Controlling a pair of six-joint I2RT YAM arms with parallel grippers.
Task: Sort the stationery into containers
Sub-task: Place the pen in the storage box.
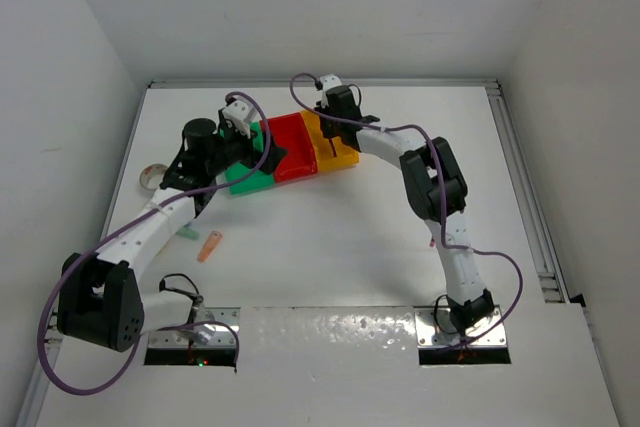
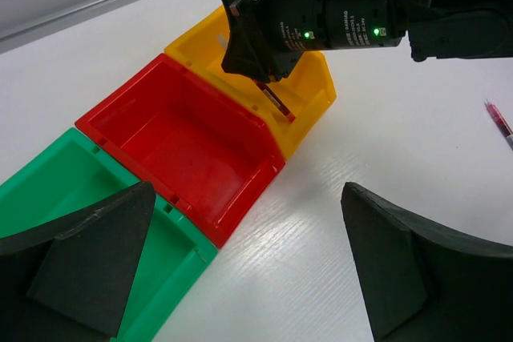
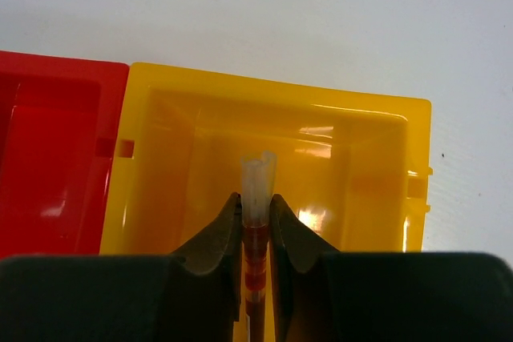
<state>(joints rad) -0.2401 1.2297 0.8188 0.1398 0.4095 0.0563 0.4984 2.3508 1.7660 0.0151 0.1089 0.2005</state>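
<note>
Over yellow-orange bin: thin red-orange pen pinched in right end effector, fingers closed down to pen width, clear end aimed into bin interior. Contact with bin floor: cannot tell.

Next along the row, touching: red bin, glossy floor bare wall to wall in left wrist view. Then green bin, near part hidden behind a finger.

Above the red–green joint, near side: left end effector, spread wide, nothing gripped.

Flat on worktop, well apart from bins on right side: second red pen.

On left side: clear tape roll near left wall, partly behind left arm. Teal stick and orange stick just beside each other, close by same arm.

Row of bins near back wall, well apart from both side walls. Metal rail along right edge of worktop.
</note>
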